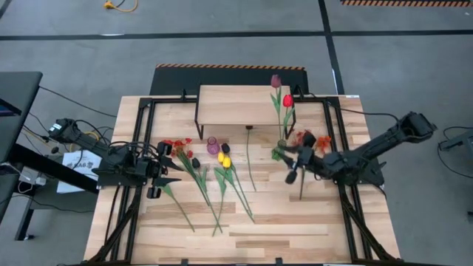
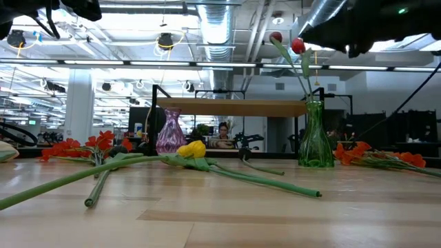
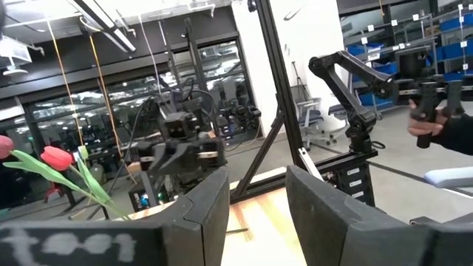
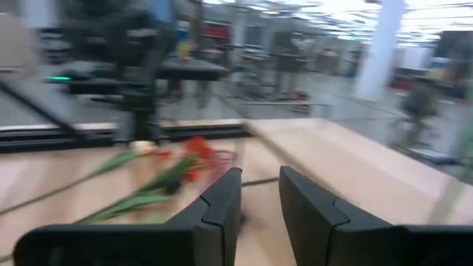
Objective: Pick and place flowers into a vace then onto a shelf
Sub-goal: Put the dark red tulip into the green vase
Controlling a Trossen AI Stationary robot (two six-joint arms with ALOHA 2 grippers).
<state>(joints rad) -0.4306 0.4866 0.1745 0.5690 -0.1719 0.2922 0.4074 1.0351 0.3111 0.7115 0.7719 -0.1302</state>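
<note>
My left gripper [image 1: 172, 174] [image 3: 255, 183] hovers open above the table's left half, beside loose flowers: orange-red sprays [image 1: 174, 145] [image 2: 83, 147], yellow tulips [image 1: 224, 159] [image 2: 191, 149] and long green stems lying flat. My right gripper [image 1: 291, 176] [image 4: 259, 185] hovers open over the right half, near another orange-red spray [image 1: 309, 139] [image 2: 375, 156]. A green glass vase [image 1: 281, 151] [image 2: 315, 141] stands on the table and holds a red tulip [image 1: 287, 100] [image 2: 298, 45] and a maroon one [image 1: 276, 81]. The shelf [image 1: 236, 105] [image 2: 231, 107] stands at the far edge.
A small purple vase [image 1: 213, 145] [image 2: 170, 131] stands on the table before the shelf. A single stem [image 1: 250, 159] lies mid-table. Black frame rails [image 1: 344, 192] run along both table sides. A person's hand [image 3: 429, 122] shows in the room beyond. Bare planks [image 1: 244, 236] at the near edge.
</note>
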